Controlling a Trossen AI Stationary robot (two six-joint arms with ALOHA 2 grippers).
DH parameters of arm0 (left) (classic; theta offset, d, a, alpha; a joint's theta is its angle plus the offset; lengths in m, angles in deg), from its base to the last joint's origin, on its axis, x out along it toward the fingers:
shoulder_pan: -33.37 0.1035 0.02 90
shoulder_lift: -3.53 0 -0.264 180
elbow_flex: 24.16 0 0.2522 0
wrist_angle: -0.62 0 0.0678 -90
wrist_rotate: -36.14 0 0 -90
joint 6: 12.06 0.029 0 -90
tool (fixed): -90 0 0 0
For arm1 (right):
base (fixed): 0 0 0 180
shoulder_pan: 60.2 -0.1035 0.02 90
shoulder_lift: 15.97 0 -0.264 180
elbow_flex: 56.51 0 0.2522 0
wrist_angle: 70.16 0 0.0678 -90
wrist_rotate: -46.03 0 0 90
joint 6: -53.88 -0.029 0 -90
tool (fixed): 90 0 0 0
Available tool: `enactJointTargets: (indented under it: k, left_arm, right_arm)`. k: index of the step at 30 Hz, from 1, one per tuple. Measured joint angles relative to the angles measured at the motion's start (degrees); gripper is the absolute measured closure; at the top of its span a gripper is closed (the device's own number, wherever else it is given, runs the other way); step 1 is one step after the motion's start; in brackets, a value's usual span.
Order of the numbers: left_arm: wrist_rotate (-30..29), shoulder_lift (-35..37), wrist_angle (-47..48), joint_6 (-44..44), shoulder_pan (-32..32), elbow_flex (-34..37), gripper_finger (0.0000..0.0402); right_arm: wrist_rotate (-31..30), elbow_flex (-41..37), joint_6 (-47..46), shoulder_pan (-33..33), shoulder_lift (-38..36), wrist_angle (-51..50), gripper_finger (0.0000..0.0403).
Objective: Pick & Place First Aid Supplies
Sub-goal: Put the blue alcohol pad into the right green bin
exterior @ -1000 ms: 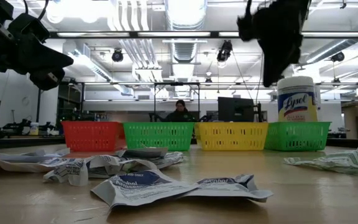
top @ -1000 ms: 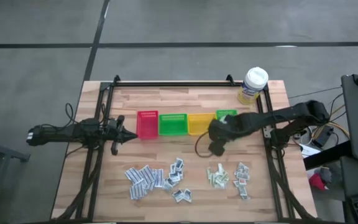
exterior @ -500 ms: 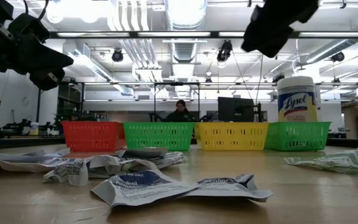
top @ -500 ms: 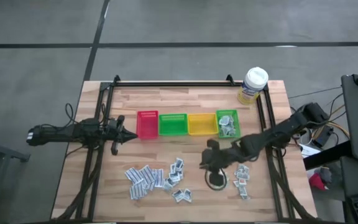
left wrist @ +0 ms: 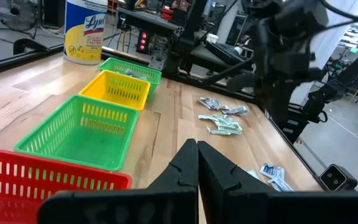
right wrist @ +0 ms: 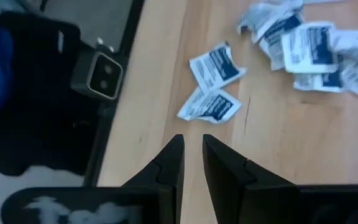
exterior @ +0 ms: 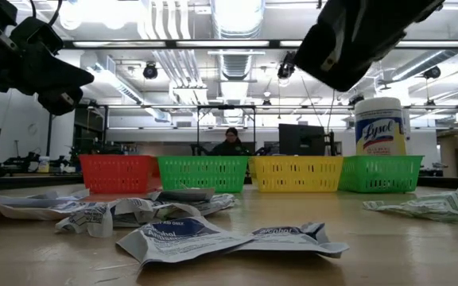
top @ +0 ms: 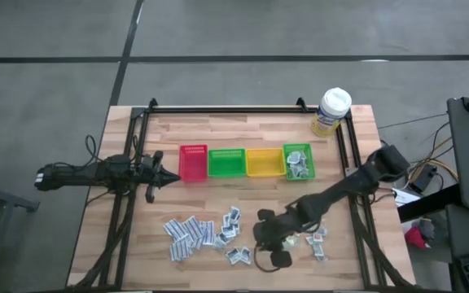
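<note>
sachets: first aid sachets lie loose on the near half of the bench, blue-white cluster on the left, small group mid, pale green and red-white ones near right arm; a few already in far-right green bin
bins: red bin, green bin, yellow bin in a row across the bench middle, far-right green bin beside them; red, middle green and yellow look empty from above
tub: yellow wipes tub at far right corner, not part of the job
right end effector: low over the near edge of the bench, between the mid group and the green/red-white group; fingers a narrow gap apart, nothing between them; two blue-white sachets just ahead of the tips
left end effector: parked at left side of bench beside the red bin, fingers pressed together, empty
step: judged as reaching down for the next sachet, no grasp yet
risk 1: sachets are flat and thin, tips may slide over one and come up empty
risk 2: the two sachets ahead touch each other, pinch could take both or flick one away
risk 3: the spot is close to the bench edge, a push could knock a sachet off
risk 4: narrow gap may be too tight to straddle a sachet, would just press it flat
</note>
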Motion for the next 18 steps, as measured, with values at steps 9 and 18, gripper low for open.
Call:
enactJointTargets:
  k: [9,18]
  left_arm:
    - [0.0,-0.2,0.0,0.4,0.0,0.0,0.0401]
    - [0.0,-0.3,-0.1,-2.6,0.0,0.0,0.0401]
  right_arm:
    - [-0.3,17.1,0.0,0.0,13.1,-18.5,0.0346]
    - [-0.5,31.0,0.1,0.2,23.6,-28.7,0.0346]
